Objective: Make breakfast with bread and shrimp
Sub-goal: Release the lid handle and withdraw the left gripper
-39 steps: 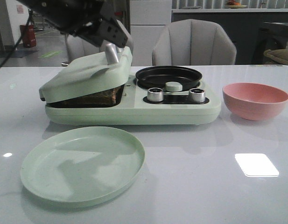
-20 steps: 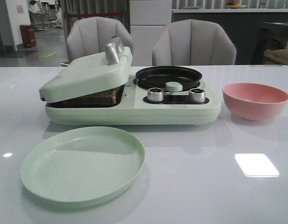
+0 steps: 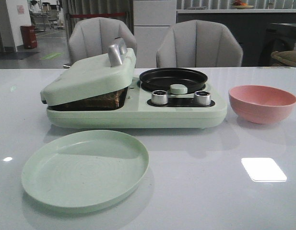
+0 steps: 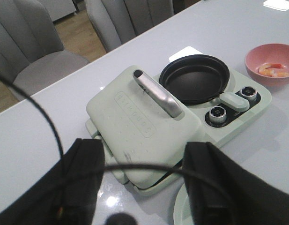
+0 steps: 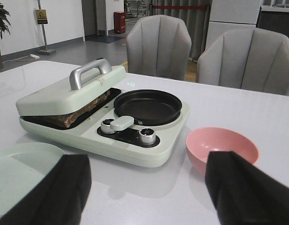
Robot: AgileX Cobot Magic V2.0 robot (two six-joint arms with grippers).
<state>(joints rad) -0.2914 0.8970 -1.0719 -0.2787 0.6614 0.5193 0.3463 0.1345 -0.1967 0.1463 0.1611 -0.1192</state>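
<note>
Bread [image 3: 105,99] flat under tilted press lid [image 3: 88,76], crust edge showing, shrimp [image 4: 274,70] in pink bowl [image 4: 256,58]

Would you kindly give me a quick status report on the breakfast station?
Both hands open, empty, clear of the cooker. Bread clamped under the press lid. Shrimp waiting in pink bowl; pan empty. Nothing blocking.
</note>
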